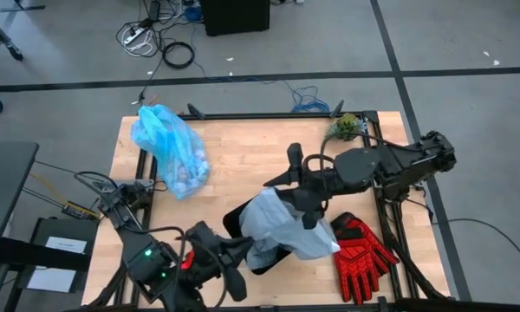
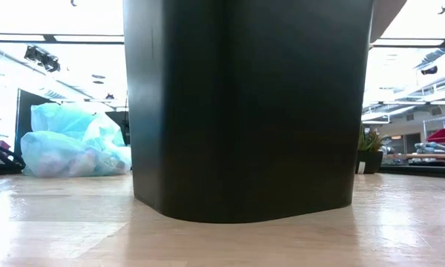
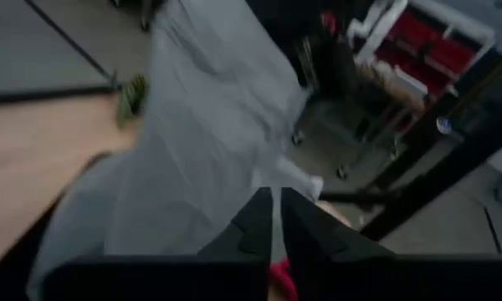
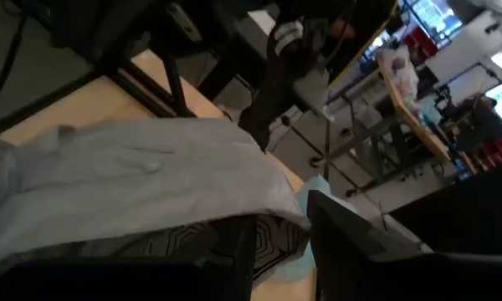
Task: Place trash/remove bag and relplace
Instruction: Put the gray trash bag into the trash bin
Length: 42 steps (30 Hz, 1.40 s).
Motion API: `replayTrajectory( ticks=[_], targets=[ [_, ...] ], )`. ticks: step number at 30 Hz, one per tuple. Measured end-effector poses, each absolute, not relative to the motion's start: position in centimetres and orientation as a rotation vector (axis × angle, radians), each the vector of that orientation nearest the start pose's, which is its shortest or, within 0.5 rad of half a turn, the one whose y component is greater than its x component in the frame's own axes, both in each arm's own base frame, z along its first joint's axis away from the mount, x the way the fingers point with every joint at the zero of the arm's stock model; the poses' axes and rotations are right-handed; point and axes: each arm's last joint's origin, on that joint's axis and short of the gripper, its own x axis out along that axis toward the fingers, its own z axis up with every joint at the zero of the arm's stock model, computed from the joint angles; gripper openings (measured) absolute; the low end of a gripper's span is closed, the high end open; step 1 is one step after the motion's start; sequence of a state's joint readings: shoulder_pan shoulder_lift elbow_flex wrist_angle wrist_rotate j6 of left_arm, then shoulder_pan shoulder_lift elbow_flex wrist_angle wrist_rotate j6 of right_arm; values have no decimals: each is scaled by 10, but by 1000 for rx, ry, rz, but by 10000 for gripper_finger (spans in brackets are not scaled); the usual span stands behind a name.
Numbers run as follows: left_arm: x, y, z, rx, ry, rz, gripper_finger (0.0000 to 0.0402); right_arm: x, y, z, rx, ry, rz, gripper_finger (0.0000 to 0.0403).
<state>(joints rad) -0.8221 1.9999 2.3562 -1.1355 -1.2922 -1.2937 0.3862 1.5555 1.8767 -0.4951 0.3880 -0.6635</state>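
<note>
With the filled cyan bag [image 1: 169, 147] set aside at the worktop's [image 1: 243, 152] far left corner, relining was in hand: both claws, left [image 1: 241, 253] and right [image 1: 305, 206], were at the grey-blue liner [image 1: 282, 227] over the black bin [image 2: 248, 104], which next needed spreading over the rim.

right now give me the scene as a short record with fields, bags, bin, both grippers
full bag: crinkly bright cyan-blue plastic liner, filled with paper wads, at the table's far left
new bag: pale grey-blue plastic bag draped over the black bin
left gripper: at the bag's near-left edge, slightly open
right gripper: part open at the bag's top
other: red gloves; small green plant
</note>
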Motion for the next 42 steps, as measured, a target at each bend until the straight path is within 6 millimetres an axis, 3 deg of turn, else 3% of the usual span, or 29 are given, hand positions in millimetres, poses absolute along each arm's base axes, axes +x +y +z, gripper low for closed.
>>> replayTrajectory(
  ticks=[12,19,24,30,42],
  targets=[
    [293,-249,428,-313,42,694,193,296,134,490,-835,54,154,93],
    [308,-232,424,-297,169,680,227,294,139,490,-850,49,166,93],
    [317,-226,424,-342,227,647,173,295,138,490,-852,56,150,89],
    [318,-228,424,-319,253,615,22,295,137,490,-853,62,136,82],
    [313,-229,422,-306,272,621,2,294,139,495,-833,26,90,79]
  ],
)
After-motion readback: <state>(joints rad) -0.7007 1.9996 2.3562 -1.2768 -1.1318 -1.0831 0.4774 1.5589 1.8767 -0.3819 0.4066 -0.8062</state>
